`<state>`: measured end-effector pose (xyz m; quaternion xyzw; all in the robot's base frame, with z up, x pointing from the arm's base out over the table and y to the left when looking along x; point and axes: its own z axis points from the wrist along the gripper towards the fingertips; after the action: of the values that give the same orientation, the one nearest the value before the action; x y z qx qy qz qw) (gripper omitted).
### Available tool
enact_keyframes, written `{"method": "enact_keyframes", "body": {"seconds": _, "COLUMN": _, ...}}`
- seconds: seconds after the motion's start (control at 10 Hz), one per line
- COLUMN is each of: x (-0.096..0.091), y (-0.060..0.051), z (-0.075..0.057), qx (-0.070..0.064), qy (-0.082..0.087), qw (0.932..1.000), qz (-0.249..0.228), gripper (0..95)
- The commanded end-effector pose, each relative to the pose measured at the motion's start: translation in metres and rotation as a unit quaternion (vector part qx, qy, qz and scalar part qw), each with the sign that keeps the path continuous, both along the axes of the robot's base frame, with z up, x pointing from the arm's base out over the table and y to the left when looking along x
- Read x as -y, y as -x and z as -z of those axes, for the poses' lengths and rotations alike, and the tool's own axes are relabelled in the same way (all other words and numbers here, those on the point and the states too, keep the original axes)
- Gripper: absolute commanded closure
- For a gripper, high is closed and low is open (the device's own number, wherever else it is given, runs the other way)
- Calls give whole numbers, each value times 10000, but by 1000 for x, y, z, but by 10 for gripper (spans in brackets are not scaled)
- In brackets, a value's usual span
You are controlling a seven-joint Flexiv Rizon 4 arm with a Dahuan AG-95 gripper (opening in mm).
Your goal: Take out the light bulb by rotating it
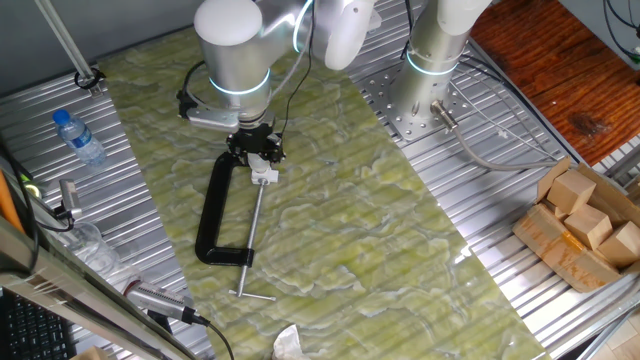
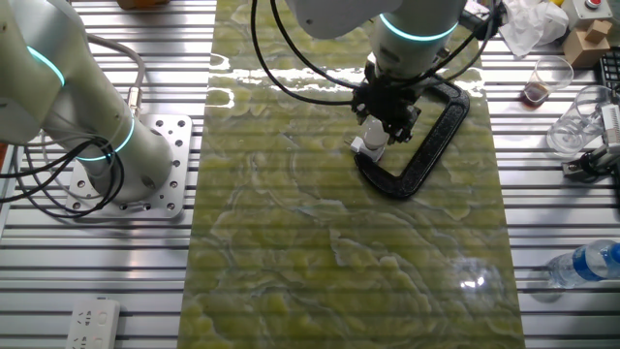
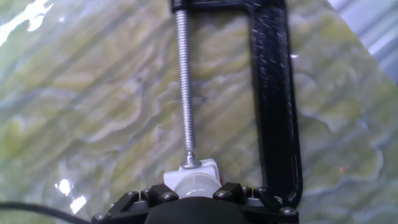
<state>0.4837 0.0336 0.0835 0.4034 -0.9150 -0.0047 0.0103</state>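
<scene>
My arm reaches straight down over the table (image 1: 400, 260), my pincer (image 2: 386, 124) pointing at its top. My fingers sit on either side of the light bulb (image 3: 194, 185), which stands in a small white socket (image 1: 265, 175) right beneath me. From the hand view only the bulb's pale crown shows between my fingers; they look closed on it, though I cannot tell for sure. The other fixed view shows the socket pinned by the screw (image 3: 185, 87) of a black clamp (image 2: 426, 145) lying beside me. A water bottle (image 1: 78, 137) lies well away from me.
</scene>
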Motion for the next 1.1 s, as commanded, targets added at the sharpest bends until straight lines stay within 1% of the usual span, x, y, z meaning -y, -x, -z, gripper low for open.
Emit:
{"method": "enact_keyframes", "body": {"seconds": 0.1, "x": 1, "y": 0, "z": 0, "qx": -94, "qy": -145, "qw": 9960, "qz": 872, "gripper": 380}}
{"method": "enact_keyframes", "body": {"seconds": 0.3, "x": 1, "y": 0, "z": 0, "qx": -107, "qy": -169, "qw": 9947, "qz": 1007, "gripper": 380}}
{"method": "enact_keyframes", "body": {"seconds": 0.4, "x": 1, "y": 0, "z": 2, "qx": -110, "qy": -188, "qw": 9930, "qz": 1163, "gripper": 380}}
{"method": "enact_keyframes", "body": {"seconds": 0.7, "x": 2, "y": 0, "z": 3, "qx": -119, "qy": -193, "qw": 9894, "qz": 1432, "gripper": 380}}
{"method": "enact_keyframes", "body": {"seconds": 1.1, "x": 2, "y": 0, "z": 4, "qx": -93, "qy": -190, "qw": 9873, "qz": 1576, "gripper": 380}}
